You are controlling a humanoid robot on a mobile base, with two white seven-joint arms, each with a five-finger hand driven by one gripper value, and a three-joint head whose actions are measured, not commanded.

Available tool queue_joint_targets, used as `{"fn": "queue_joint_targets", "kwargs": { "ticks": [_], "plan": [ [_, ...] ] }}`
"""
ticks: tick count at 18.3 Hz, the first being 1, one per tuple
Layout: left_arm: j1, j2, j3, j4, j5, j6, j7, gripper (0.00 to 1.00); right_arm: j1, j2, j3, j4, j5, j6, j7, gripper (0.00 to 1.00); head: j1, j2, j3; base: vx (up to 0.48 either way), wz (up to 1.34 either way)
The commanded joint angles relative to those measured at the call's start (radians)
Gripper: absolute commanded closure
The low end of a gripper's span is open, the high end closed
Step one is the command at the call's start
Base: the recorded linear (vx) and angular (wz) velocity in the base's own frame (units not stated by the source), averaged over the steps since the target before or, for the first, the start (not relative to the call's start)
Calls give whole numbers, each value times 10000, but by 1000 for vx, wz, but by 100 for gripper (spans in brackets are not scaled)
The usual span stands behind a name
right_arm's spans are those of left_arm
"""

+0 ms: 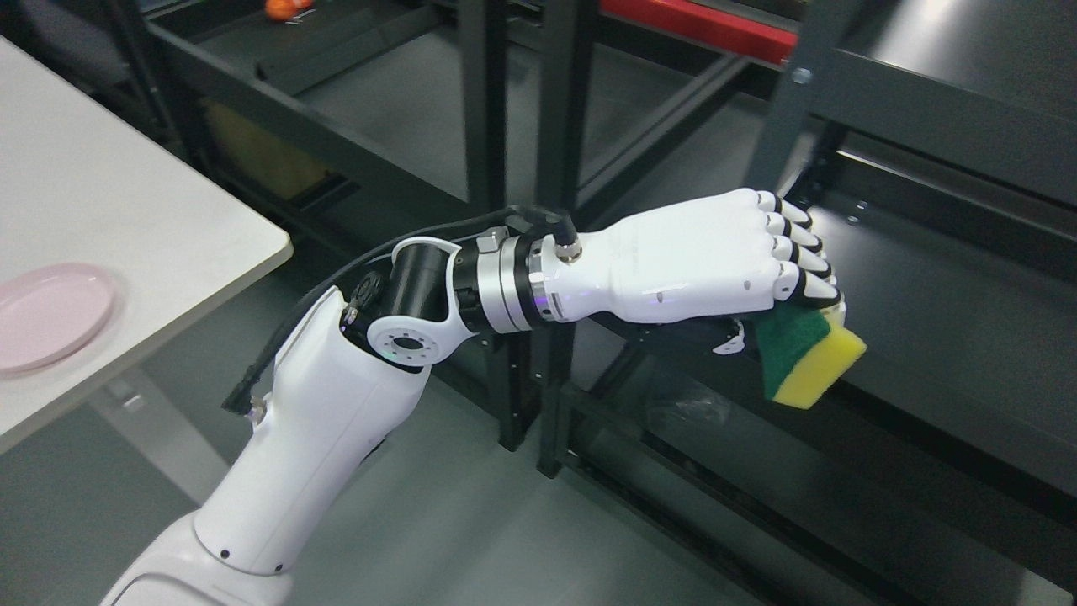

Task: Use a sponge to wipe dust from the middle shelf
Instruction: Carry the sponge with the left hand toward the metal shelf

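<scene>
Your left hand [715,261] is clenched around the sponge [806,353] at centre right of the frame, at the middle shelf's [942,286] front edge. Only 1 end is gripped; pressing against that lip could lever the sponge out of your fingers.

Left arm [320,438] reaching from lower left, elbow bent, wrist [513,282] level; left hand [715,257] back-up, fingers [799,261] curling closed around a sponge [808,353].
</scene>
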Motion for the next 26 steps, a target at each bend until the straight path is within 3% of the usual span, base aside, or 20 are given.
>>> {"fn": "queue_joint_targets", "kwargs": {
  "ticks": [1,6,14,19,23,26],
  "plan": [
    [-1874,-338,-634,1045,-35,486,39,99,-4,-174,0,-174,0,729,-14,0,0,0,0,-213,-998],
    [-3378,-338,-1110,1092,-35,1131,574,99,-4,-174,0,-174,0,729,-14,0,0,-2,0,-110,-939],
    [-6477,-338,-1508,1352,-3544,1392,576,99,-4,-174,0,-174,0,729,-14,0,0,-4,0,24,-511],
    [-7216,-338,-2919,2025,-4130,1270,529,99,-4,-174,0,-174,0,729,-14,0,0,-5,0,8,-32],
    [-7232,-338,-3397,3711,-5155,-291,1263,99,-4,-174,0,-174,0,729,-14,0,0,-5,0,-5,29],
    [-7201,-338,-3366,3991,-5587,-449,1358,99,-4,-174,0,-174,0,729,-14,0,0,-5,0,-4,7]
  ]
}}
